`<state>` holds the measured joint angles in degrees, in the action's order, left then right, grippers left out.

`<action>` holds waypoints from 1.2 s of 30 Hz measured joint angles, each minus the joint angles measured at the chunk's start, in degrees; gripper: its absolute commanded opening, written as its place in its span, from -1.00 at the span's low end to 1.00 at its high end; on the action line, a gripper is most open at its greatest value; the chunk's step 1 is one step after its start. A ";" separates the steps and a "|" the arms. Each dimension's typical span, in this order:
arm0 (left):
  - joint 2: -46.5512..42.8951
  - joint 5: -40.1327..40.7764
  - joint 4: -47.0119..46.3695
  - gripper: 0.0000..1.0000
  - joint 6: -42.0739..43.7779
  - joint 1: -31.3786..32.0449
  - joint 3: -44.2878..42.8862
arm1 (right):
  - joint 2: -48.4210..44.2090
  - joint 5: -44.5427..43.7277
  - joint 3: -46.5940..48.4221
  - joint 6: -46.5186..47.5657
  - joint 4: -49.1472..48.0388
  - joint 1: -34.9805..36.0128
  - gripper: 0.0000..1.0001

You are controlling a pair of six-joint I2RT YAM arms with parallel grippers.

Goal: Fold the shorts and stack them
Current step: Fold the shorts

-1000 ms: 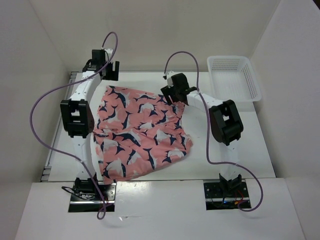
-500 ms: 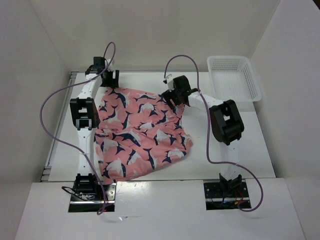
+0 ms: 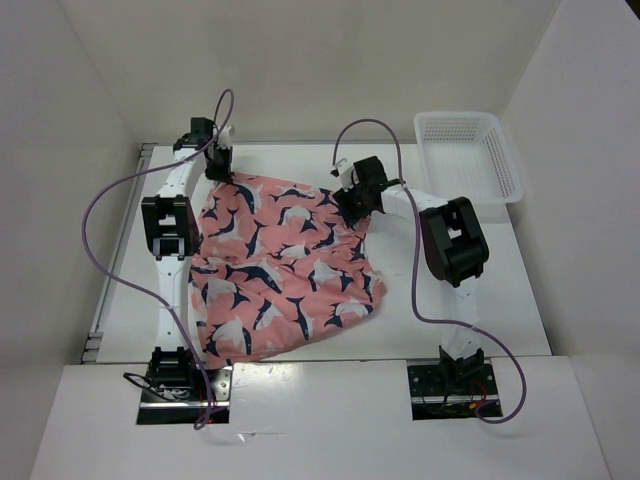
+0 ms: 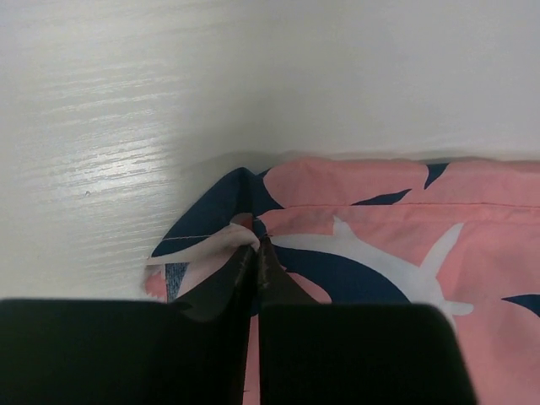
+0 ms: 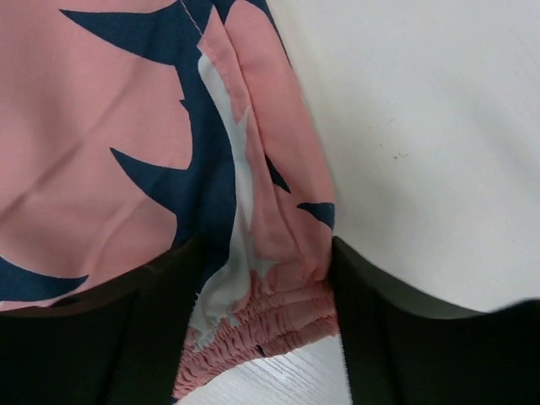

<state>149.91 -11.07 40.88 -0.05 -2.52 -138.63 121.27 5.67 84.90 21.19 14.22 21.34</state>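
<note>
The salmon-pink shorts (image 3: 280,265) with navy and white fish shapes lie spread flat on the white table (image 3: 470,300). My left gripper (image 3: 217,166) is at their far left corner. In the left wrist view this gripper (image 4: 256,245) is shut, with the folded corner of the shorts (image 4: 380,219) pinched at its tips. My right gripper (image 3: 353,204) is at the far right corner. In the right wrist view it (image 5: 261,253) stands open, and the gathered elastic waistband of the shorts (image 5: 253,329) is bunched between its two fingers, touching both.
A white plastic mesh basket (image 3: 468,155) stands at the back right of the table, apart from the shorts. Bare table shows to the right of the shorts and along the far edge. Purple cables loop above both arms.
My left gripper came down onto the far left corner of the shorts and shut on it. My right gripper settled over the far right corner and its jaws have narrowed around the waistband.
</note>
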 measured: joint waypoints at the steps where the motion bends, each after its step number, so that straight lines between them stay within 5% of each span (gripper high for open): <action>1: 0.00 -0.02 0.02 -0.99 -0.24 0.00 0.00 | 0.09 0.04 0.11 -0.04 -0.02 0.00 0.07; 8: 0.15 -0.09 0.96 -1.00 -0.15 0.13 -1.86 | 0.66 -2.51 1.01 -0.55 0.00 0.00 -0.87; 11: 2.23 0.37 2.51 -1.00 -0.20 0.33 -11.69 | 1.70 -5.27 4.17 -1.46 0.00 0.00 -0.98; 17: 3.80 1.42 1.40 -1.00 -0.22 1.25 -35.63 | 1.84 -9.49 11.47 -2.12 -2.89 0.02 -1.00; 23: 0.42 1.62 4.13 -1.00 -0.15 2.71 -39.87 | -0.70 -10.32 10.08 -0.66 -4.37 0.02 -1.00; 36: -3.61 -3.67 30.08 -1.00 -0.13 0.68 -37.94 | -17.31 -13.25 -1.31 6.56 -2.05 0.04 -1.00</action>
<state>146.30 -14.74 70.96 -0.19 -1.85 -176.57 103.96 -7.57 83.59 27.75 12.16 21.39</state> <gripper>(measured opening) 0.009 0.059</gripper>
